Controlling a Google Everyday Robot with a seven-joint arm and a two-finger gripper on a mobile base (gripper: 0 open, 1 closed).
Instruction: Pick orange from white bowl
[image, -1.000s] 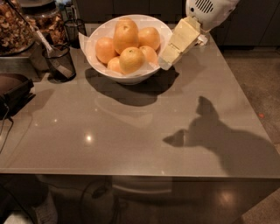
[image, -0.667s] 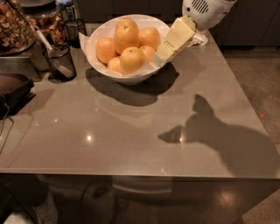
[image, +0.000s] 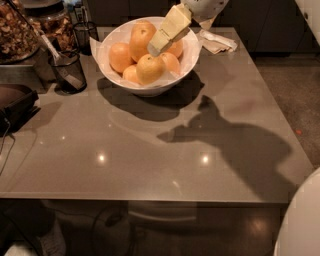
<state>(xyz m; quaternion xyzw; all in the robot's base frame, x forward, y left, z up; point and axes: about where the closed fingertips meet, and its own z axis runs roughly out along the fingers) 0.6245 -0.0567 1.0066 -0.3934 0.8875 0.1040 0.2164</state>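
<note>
The white bowl (image: 189, 59), lined with crinkled white paper, stands at the back of the grey table and holds several fruits. The orange (image: 139, 37) is the largest one, tall and oval, at the back left of the pile. A paler yellow round fruit (image: 150, 69) lies in front of it, and smaller oranges (image: 120, 56) lie around them. My gripper (image: 155, 48) is cream-coloured and reaches down from the upper right over the bowl. Its tip hangs just right of the orange and above the yellow fruit. It holds nothing that I can see.
A dark mesh cup (image: 67, 72) with a utensil stands left of the bowl, and another (image: 85, 35) stands behind it. Jars of dried food (image: 20, 30) are at the far left. Crumpled napkins (image: 217, 42) lie right of the bowl. A dark object (image: 15, 105) is at the left edge.
My gripper has moved left from the bowl's right rim to over the fruits, beside the orange. Its shadow on the table has slid left too.
</note>
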